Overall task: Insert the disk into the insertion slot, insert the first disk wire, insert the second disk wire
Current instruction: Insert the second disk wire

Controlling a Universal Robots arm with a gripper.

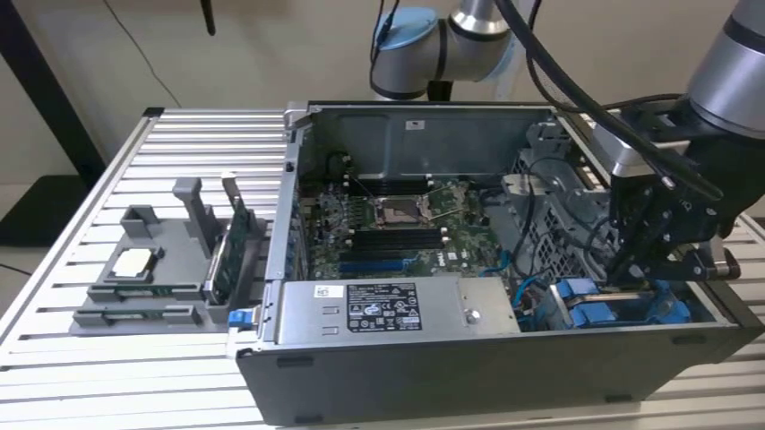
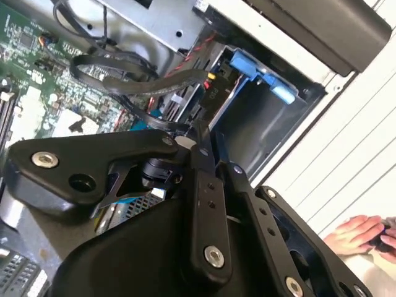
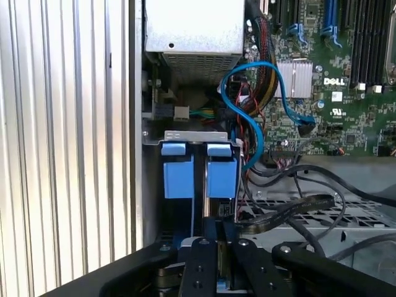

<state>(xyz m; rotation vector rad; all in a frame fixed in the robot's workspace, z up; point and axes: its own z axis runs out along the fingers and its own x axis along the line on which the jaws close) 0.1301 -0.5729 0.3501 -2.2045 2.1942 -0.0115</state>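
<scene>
My gripper [image 1: 624, 273] hangs over the insertion slot [image 1: 669, 315], a grey bay with blue plastic at the case's front corner on the exterior view's right. Its fingers are pressed together on the end of a flat black disk wire [image 3: 291, 209], whose connector [image 2: 210, 93] sits just past the fingertips [image 2: 199, 139]. In the first wrist view the gripper [image 3: 219, 224] stands right before two blue carrier blocks [image 3: 177, 173] in the slot [image 3: 195, 135]. I cannot make out the disk's grey body among the blue parts. The slot [image 2: 260, 124] looks dark inside in the second wrist view.
The silver power-supply box [image 1: 382, 309] lies beside the slot, the green motherboard [image 1: 395, 224] behind it. Blue cables [image 3: 247, 111] and red-yellow wires crowd the slot's mouth. A grey parts stand [image 1: 156, 269] sits on the slatted table [image 1: 72, 269]. A person's hands hold a small black thing at the table's edge.
</scene>
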